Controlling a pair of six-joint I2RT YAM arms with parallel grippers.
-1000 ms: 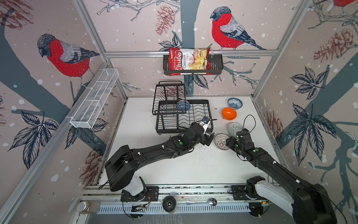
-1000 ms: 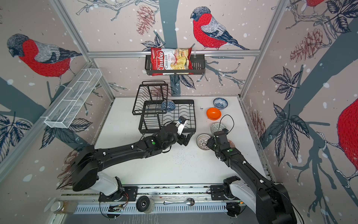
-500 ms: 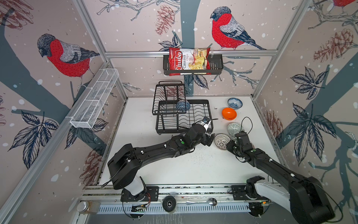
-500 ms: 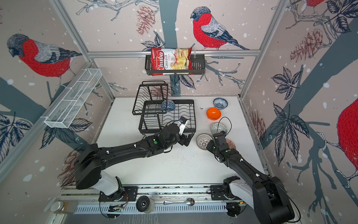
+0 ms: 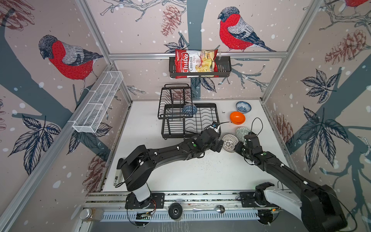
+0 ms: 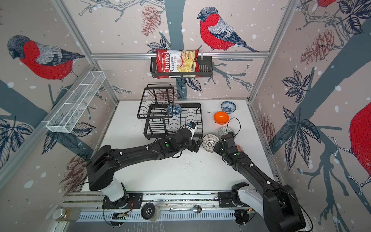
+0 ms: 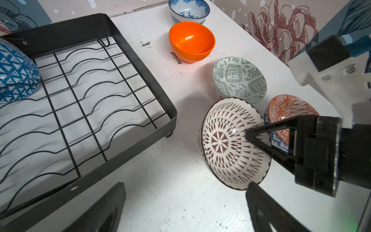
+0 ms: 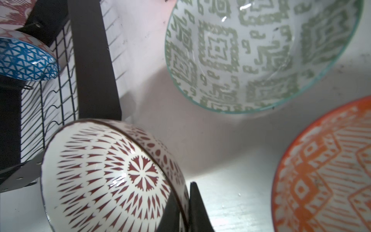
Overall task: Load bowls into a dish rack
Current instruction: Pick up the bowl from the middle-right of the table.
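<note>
White surface (image 5: 200,170) carries the lattice bowl (image 5: 229,143), tipped on edge right of centre with its rim pinched by the right tool (image 5: 237,146), while the spread left tool (image 5: 219,145) sits just left of it, between bowl and rack (image 5: 174,135) at upper left.

Bullfinch-print walls (image 5: 140,30) w/ alu frame (image 5: 140,55) round white tabletop (image 5: 200,176).
</note>
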